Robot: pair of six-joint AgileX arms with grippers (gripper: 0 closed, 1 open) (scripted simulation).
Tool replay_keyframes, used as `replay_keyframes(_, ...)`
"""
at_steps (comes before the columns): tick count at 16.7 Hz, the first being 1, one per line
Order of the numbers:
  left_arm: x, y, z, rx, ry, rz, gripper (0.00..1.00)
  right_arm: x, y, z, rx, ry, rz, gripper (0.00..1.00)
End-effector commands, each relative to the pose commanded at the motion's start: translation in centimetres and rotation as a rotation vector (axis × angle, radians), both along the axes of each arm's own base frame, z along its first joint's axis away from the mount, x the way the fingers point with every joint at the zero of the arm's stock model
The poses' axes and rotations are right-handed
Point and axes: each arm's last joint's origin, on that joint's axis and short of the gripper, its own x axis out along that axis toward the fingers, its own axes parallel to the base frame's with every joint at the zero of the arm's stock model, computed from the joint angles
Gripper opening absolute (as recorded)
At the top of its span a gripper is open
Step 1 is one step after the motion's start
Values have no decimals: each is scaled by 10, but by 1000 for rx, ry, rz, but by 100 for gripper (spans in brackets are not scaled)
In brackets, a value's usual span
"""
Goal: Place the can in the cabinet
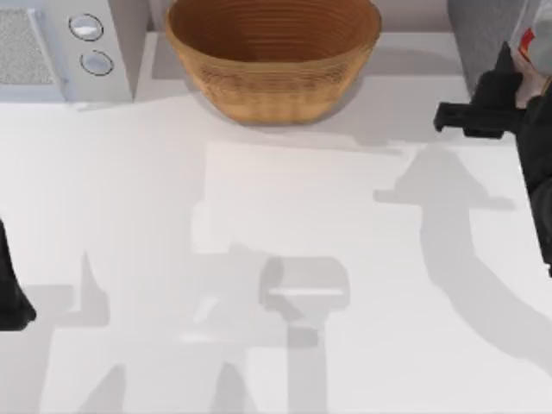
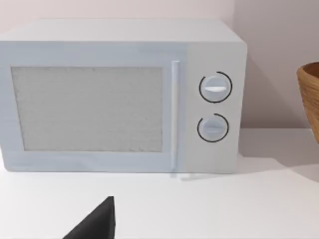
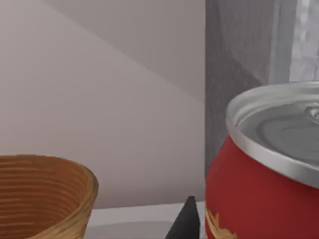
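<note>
The red can [image 1: 526, 40], with a shiny silver top, is at the table's far right, up against the cabinet [image 1: 479, 31], a dark grey speckled unit at the back right corner. My right gripper [image 1: 511, 65] is shut on the can and holds it off the table. In the right wrist view the can [image 3: 259, 199] looms close and tilted, with one black fingertip [image 3: 186, 222] beside it. Behind it rise the cabinet's dark side [image 3: 234, 64] and its pale panel. My left gripper [image 1: 12, 297] stays parked at the left edge.
A large woven basket [image 1: 272, 52] stands at the back middle, to the left of the cabinet. A white microwave [image 1: 52, 43] with two round knobs sits at the back left. The white table [image 1: 276, 259] stretches across the front.
</note>
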Motion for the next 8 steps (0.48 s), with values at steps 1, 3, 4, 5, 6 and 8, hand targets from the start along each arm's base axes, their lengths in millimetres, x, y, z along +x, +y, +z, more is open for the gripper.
replay_keyframes(1,0,0,0,0,0,0,100,-9,-19,4,-3,4,-8,0)
replay_keyframes(3,0,0,0,0,0,0,100,-32,-54,6,-8,9,-19,0)
replay_keyframes(4,0,0,0,0,0,0,100,-44,-69,5,-11,10,-22,0)
replay_keyframes(5,0,0,0,0,0,0,100,-57,-82,1,-13,9,-22,0)
replay_keyframes(6,0,0,0,0,0,0,100,-69,-93,-4,-16,7,-21,0)
replay_keyframes(8,0,0,0,0,0,0,100,-92,-110,-17,-22,-1,-11,0)
